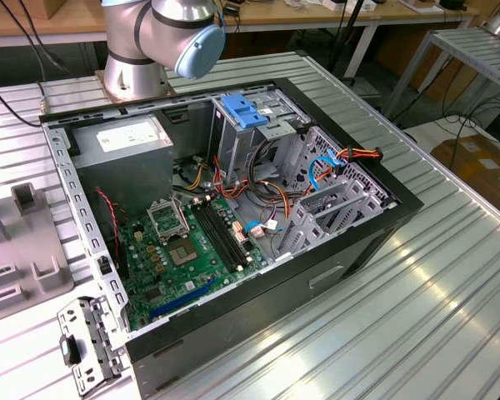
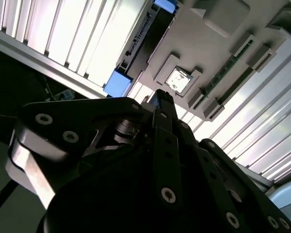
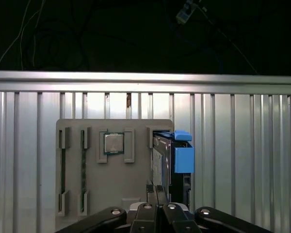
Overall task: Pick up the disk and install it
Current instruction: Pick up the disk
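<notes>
This is a robotics lab or workshop. A robot arm (image 1: 162,33) is mounted on a ribbed aluminium counter (image 1: 417,317), where an opened computer case (image 1: 233,329) lies with its motherboard (image 1: 183,250) bare. Behind stand wooden workbenches (image 1: 33,21) with trailing cables (image 1: 347,33); a cardboard box (image 1: 479,167) sits on the floor.

1. A ribbed, silver metal bench (image 1: 450,275) spans the scene, and its slats catch bright light.
2. Along the far side runs a wooden desk (image 1: 33,21), with dark cables (image 1: 343,37) hanging beneath it.
3. Far off on the exterior view's right stands a second slatted metal table (image 1: 475,50) on thin legs.
4. Near that table, a brown cardboard box (image 1: 483,167) lies on the pale floor (image 1: 429,129).
5. In the first wrist view, the space beyond the bench's edge lies in darkness.
</notes>
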